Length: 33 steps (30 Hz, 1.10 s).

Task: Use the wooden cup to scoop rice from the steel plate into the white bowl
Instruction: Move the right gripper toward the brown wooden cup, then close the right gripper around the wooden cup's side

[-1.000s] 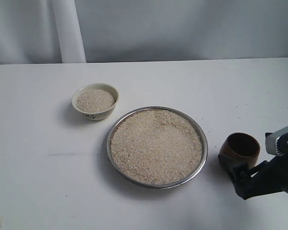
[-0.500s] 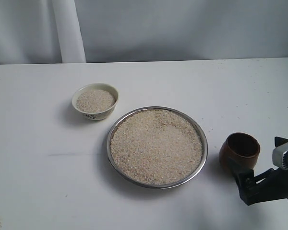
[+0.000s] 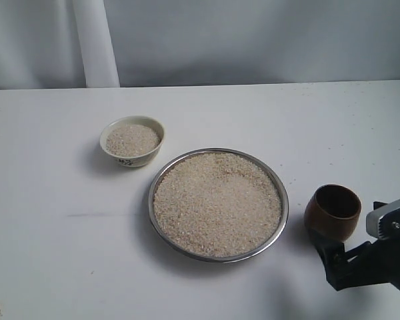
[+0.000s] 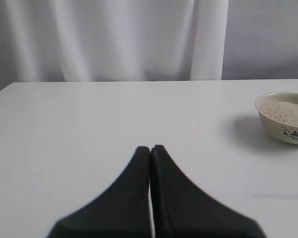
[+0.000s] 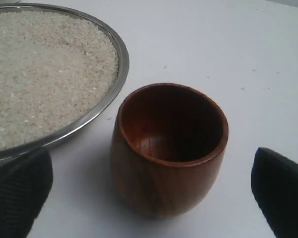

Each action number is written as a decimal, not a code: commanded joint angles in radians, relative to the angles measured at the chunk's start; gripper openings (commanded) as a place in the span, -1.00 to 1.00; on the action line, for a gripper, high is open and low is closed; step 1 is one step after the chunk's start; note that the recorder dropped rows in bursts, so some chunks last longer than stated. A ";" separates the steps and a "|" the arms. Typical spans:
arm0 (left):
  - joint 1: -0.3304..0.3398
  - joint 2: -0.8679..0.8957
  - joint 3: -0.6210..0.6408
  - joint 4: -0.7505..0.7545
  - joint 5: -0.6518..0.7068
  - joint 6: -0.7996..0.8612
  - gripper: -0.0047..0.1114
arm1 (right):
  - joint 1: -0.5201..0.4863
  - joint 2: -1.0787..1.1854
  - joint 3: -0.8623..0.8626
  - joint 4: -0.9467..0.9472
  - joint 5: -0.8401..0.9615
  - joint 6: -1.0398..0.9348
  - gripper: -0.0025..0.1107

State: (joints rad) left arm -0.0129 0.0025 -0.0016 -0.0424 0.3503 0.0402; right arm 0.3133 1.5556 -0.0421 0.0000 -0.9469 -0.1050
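The steel plate [image 3: 161, 175] sits mid-table, filled with rice [image 3: 217, 203]. Left of it and farther back is the white bowl [image 3: 132, 158], also holding rice; it shows too in the left wrist view as the bowl [image 4: 288, 131]. Right of the plate stands the wooden cup [image 3: 332, 212], upright and empty. My right gripper [image 3: 347, 233] is open at the cup. In the right wrist view the cup [image 5: 164, 178] sits between its two spread black fingers [image 5: 20, 193], with a gap on each side. My left gripper [image 4: 150, 148] is shut on nothing over bare table.
A white curtain [image 3: 93, 40] hangs behind the table's far edge. The plate's rim [image 5: 120, 59] lies a short way from the cup. The right arm's body [image 3: 390, 250] fills the table's front right corner.
The right gripper has sunk lower and drifted slightly sideways around the cup, staying open. Cup, plate and bowl have not moved.
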 commanded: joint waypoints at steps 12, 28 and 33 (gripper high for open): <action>-0.003 -0.003 0.002 0.000 -0.006 -0.004 -0.92 | 0.006 0.184 0.005 0.010 -0.181 0.031 0.91; -0.003 -0.003 0.002 0.000 -0.006 -0.004 -0.92 | 0.006 0.339 -0.015 0.030 -0.274 0.031 0.91; -0.003 -0.003 0.002 0.000 -0.006 -0.004 -0.92 | 0.006 0.339 -0.058 -0.016 -0.263 0.009 0.91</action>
State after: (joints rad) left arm -0.0129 0.0025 -0.0016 -0.0424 0.3503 0.0402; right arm 0.3133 1.8931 -0.0870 0.0161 -1.2056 -0.0786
